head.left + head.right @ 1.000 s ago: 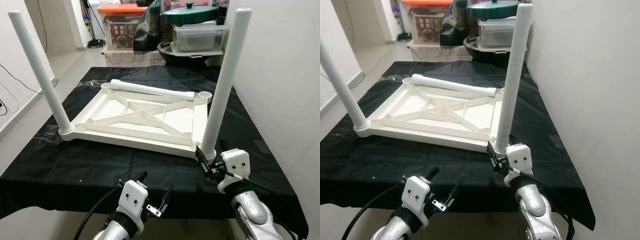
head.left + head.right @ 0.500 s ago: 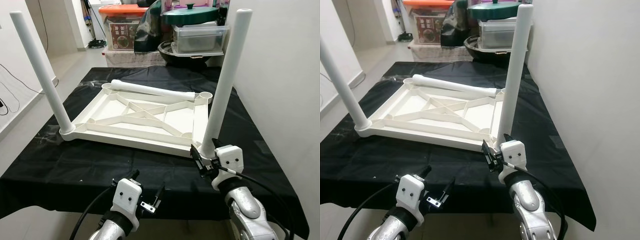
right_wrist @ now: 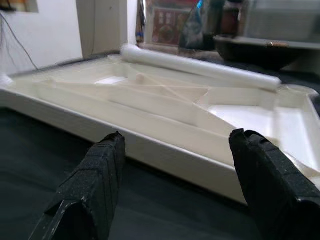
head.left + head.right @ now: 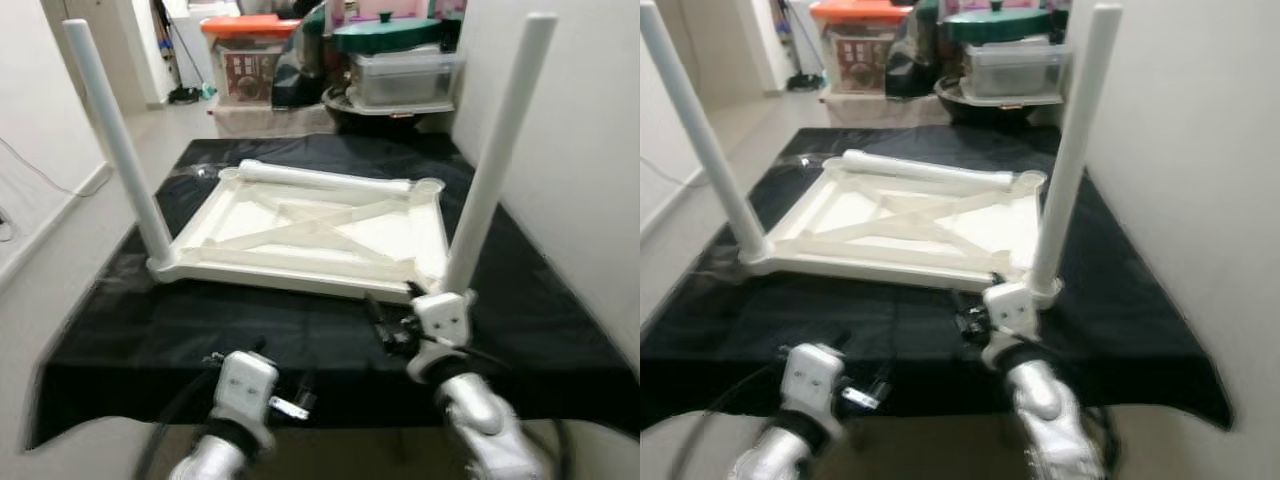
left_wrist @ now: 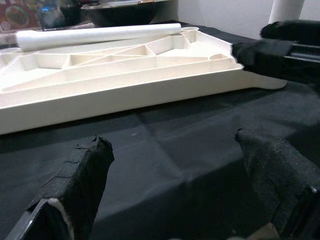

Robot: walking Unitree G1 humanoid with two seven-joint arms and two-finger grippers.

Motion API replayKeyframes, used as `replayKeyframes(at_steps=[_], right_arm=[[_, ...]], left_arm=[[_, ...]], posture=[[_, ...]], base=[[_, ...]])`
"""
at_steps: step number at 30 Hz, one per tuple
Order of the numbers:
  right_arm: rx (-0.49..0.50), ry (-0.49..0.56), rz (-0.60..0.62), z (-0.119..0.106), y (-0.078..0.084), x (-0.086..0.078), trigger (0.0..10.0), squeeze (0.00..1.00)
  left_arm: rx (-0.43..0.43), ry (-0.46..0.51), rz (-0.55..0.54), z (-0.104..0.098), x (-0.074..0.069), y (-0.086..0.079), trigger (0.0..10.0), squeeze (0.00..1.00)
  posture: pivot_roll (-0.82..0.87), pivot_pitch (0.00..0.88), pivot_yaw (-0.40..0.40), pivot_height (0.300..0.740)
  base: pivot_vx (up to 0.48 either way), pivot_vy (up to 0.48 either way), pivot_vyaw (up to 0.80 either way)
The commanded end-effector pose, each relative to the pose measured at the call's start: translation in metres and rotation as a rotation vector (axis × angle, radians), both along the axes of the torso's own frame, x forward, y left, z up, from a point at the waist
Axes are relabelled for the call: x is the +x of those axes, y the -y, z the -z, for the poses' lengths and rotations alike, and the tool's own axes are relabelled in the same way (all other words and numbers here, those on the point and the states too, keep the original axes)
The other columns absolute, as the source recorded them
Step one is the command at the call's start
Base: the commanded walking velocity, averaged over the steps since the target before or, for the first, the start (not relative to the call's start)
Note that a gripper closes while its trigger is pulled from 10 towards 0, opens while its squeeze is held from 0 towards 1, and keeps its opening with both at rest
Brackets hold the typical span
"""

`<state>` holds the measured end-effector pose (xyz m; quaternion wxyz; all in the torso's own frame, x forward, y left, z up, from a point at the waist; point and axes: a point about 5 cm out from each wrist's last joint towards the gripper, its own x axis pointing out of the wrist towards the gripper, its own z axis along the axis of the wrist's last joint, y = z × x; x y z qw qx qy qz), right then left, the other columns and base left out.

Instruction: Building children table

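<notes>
The white tabletop [image 4: 300, 235] lies upside down on the black-clothed table [image 4: 120, 310]. One white leg [image 4: 118, 150] stands upright in its near left corner, another leg [image 4: 497, 150] in its near right corner. A third leg [image 4: 325, 178] lies loose across the far edge. My right gripper [image 4: 385, 325] is open just in front of the near edge, left of the right leg's base; its wrist view looks over the ribbed underside [image 3: 165, 105]. My left gripper [image 4: 262, 370] hangs open over the table's front edge, with the near edge of the tabletop [image 5: 115, 92] ahead of it.
A white wall [image 4: 580, 150] runs close along the table's right side. Behind the table stand an orange-lidded box [image 4: 250, 55], a green-lidded pot [image 4: 385, 35] and a clear container [image 4: 405, 75]. Bare floor [image 4: 60, 250] lies to the left.
The whole view has shifted and blurred, so the camera moved. My right gripper has come away from the right leg's base, a little to the left. The table parts have not moved.
</notes>
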<state>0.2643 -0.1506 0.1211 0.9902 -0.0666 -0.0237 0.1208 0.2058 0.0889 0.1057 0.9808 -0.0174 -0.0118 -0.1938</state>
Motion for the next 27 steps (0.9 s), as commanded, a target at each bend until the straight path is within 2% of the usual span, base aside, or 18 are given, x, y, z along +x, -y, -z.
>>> replayKeyframes(at_steps=[1,5,8,14,22,27], right_arm=[[0.008,0.008,-0.035,-0.003,-0.009,0.003,10.0,0.00],[0.012,0.010,-0.042,-0.003,-0.010,0.005,10.0,0.00],[0.026,0.011,-0.082,-0.006,-0.018,0.010,10.0,0.00],[0.056,0.030,-0.144,-0.014,-0.033,0.024,10.0,0.00],[0.079,0.046,-0.165,-0.023,-0.039,0.036,10.0,0.00],[0.086,0.049,-0.163,-0.024,-0.039,0.042,10.0,0.00]], left_arm=[[0.016,-0.011,-0.022,0.002,0.001,-0.006,10.0,0.00],[0.018,-0.012,-0.029,0.002,0.001,-0.007,10.0,0.00],[0.032,-0.022,-0.047,0.003,0.002,-0.009,10.0,0.00],[0.043,-0.023,-0.043,0.003,0.001,-0.007,10.0,0.00],[0.039,-0.053,-0.039,0.005,0.000,-0.005,10.0,0.00],[0.042,-0.059,-0.027,0.005,0.000,-0.003,10.0,0.00]], posture=[[-0.04,0.000,0.008,0.740],[-0.04,0.000,0.008,0.740],[-0.03,0.000,0.007,0.740],[-0.02,0.000,0.004,0.740],[-0.02,0.000,-0.001,0.740],[-0.02,0.000,-0.001,0.740]], base=[[0.000,0.480,0.00],[0.000,0.480,0.00],[0.000,0.459,0.00],[0.457,0.000,0.00],[0.458,0.000,0.00],[0.000,0.000,0.00]])
